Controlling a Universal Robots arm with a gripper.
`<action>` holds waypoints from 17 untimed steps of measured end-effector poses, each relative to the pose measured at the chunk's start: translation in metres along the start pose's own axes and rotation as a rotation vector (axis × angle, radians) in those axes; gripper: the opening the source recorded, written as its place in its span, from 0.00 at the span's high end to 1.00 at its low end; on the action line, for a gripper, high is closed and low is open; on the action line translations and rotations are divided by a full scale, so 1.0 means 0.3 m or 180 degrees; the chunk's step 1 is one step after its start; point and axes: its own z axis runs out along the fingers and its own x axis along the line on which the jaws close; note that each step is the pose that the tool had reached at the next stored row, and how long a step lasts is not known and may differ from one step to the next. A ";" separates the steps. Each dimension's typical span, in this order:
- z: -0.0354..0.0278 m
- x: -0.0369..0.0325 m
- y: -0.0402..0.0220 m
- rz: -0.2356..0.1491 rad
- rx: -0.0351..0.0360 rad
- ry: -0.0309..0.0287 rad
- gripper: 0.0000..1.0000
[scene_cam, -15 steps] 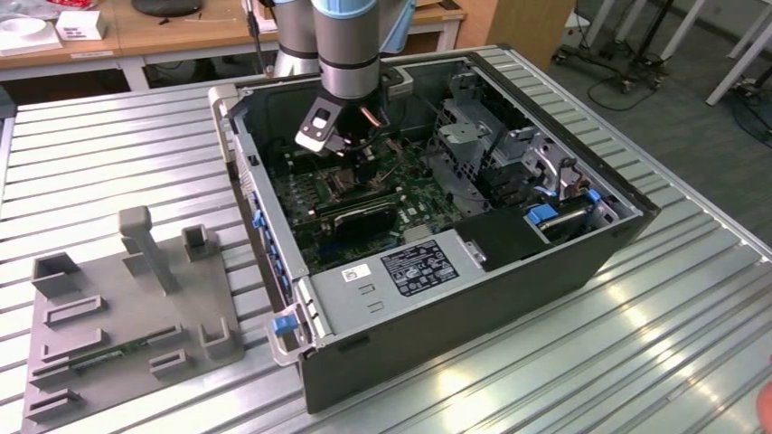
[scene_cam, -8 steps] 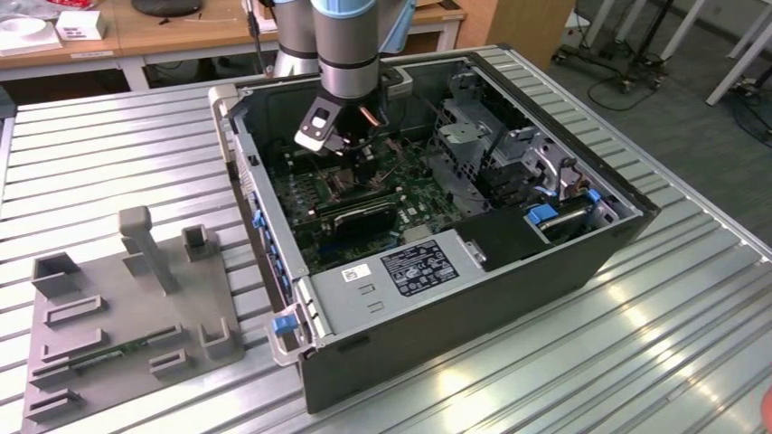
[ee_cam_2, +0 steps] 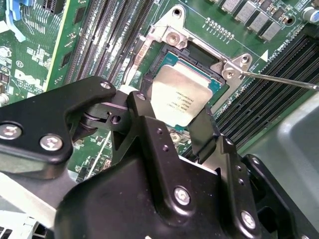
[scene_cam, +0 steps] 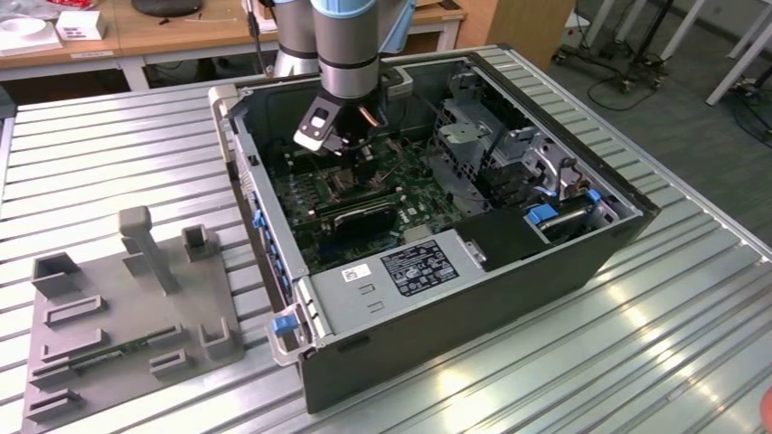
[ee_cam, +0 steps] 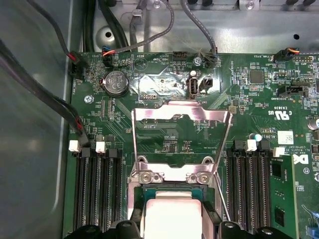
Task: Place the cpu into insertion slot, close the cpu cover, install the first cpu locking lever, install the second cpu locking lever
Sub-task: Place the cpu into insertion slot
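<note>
Fingers (ee_cam_2: 202,128) clamped on the cpu (ee_cam_2: 180,92), sitting right at the socket (ee_cam_2: 197,52). The cpu cover (ee_cam: 182,111) is swung up, wide open.

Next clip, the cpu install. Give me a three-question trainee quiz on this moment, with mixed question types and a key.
1. True or false: the cpu cover is closed flat over the cpu.
2. The gripper is nearest to: A) the coin battery, B) the cpu, C) the grey fixture on the table.
3. Fill in: in the exterior view, the arm reaches down into the open computer ____.
Key: 1 false, the cpu cover stands raised. 2 B. 3 case.
</note>
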 end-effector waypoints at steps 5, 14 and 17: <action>0.000 0.000 0.000 0.0036 0.0000 -0.0004 0.46; 0.007 0.000 -0.001 0.0053 0.0001 -0.0006 0.46; 0.007 0.000 -0.001 0.0053 0.0000 -0.0006 0.46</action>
